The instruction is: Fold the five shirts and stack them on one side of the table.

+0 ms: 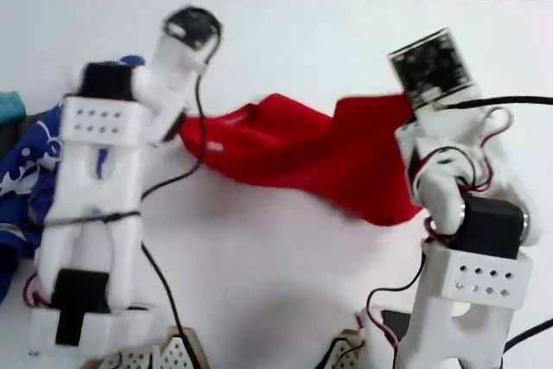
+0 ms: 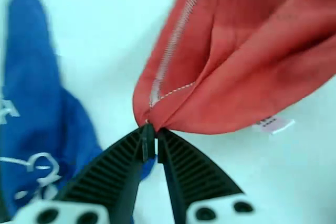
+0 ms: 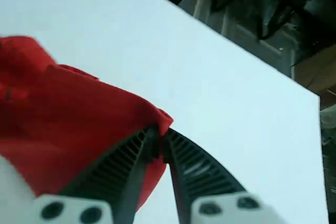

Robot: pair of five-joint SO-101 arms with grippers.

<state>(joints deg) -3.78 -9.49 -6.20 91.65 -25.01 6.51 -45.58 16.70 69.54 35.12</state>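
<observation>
A red shirt (image 1: pixel 302 149) hangs stretched between my two arms over the middle of the white table (image 1: pixel 346 32). My left gripper (image 2: pixel 151 139) is shut on a corner of the red shirt (image 2: pixel 247 61), near its stitched hem. My right gripper (image 3: pixel 159 142) is shut on the opposite edge of the red shirt (image 3: pixel 58 114). A blue shirt with white print (image 1: pixel 22 174) lies crumpled at the table's left side, partly under the left arm, and the blue shirt (image 2: pixel 37 129) lies close beside the left gripper.
A teal cloth (image 1: pixel 10 108) pokes in at the far left edge. Cables run along both arms. The table's far edge (image 3: pixel 220 32) borders dark furniture behind. Bare white tabletop lies in front of and behind the red shirt.
</observation>
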